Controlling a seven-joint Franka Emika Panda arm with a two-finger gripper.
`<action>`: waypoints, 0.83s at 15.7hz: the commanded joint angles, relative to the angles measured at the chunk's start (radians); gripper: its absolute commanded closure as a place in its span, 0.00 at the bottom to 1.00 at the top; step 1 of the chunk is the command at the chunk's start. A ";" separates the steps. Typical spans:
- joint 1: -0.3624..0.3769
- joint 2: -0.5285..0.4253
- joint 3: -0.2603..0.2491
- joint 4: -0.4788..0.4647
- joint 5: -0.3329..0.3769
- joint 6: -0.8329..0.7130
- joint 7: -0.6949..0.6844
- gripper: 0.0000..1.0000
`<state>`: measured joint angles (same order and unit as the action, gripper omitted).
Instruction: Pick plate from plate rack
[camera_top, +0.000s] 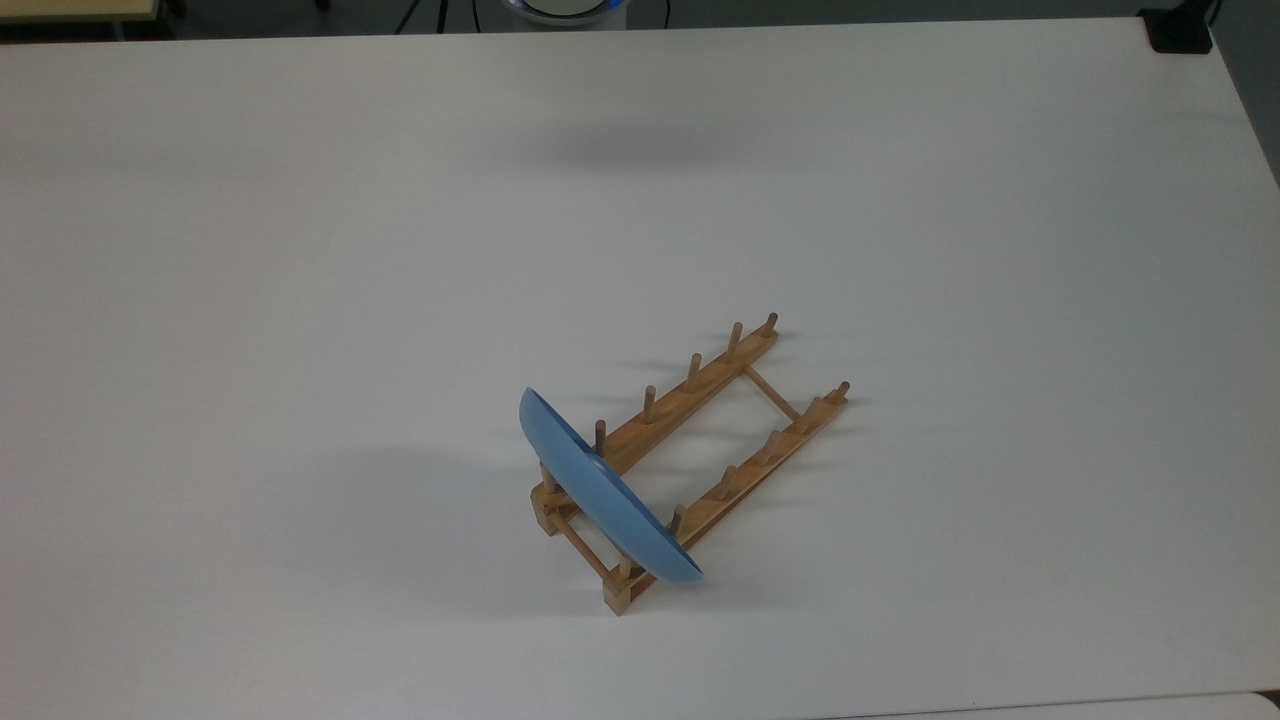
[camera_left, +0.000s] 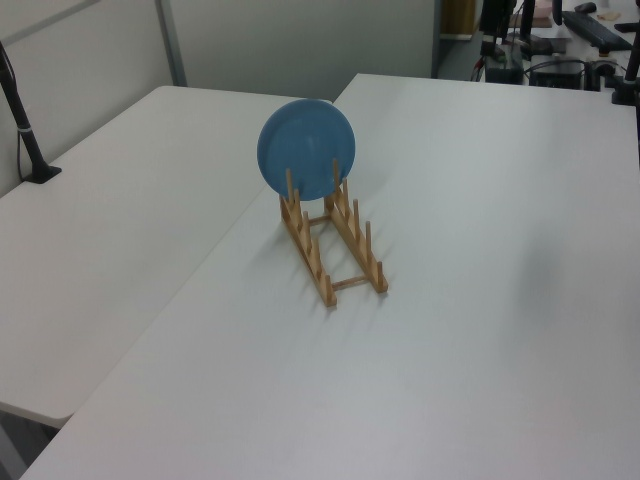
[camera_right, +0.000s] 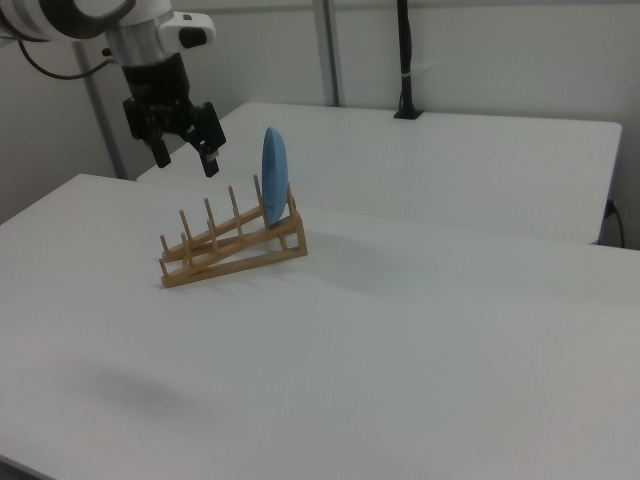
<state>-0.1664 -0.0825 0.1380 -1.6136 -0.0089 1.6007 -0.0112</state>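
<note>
A light-blue plate (camera_top: 600, 490) stands on edge in the end slot of a wooden plate rack (camera_top: 690, 395), at the end nearest the top view's bottom left. In the left view the plate (camera_left: 306, 148) shows its round face at the far end of the rack (camera_left: 365, 256). In the right view the plate (camera_right: 274, 175) is edge-on at the raised right end of the rack (camera_right: 235, 260). My gripper (camera_right: 185, 158) hangs open and empty in the air, above and to the right view's left of the rack, clear of the plate.
The rack sits on a broad white table (camera_top: 300, 250). A second white table (camera_left: 110, 240) adjoins it, with a black clamped post (camera_left: 30, 140) at its edge. A black object (camera_top: 1180, 30) lies at the top view's top right corner.
</note>
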 joint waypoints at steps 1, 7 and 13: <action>-0.001 -0.006 0.000 -0.012 0.020 -0.007 -0.006 0.00; -0.004 -0.005 0.000 -0.012 0.021 0.004 -0.012 0.00; -0.002 -0.002 0.000 -0.012 0.021 0.004 -0.018 0.00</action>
<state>-0.1666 -0.0787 0.1380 -1.6137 -0.0089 1.6007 -0.0112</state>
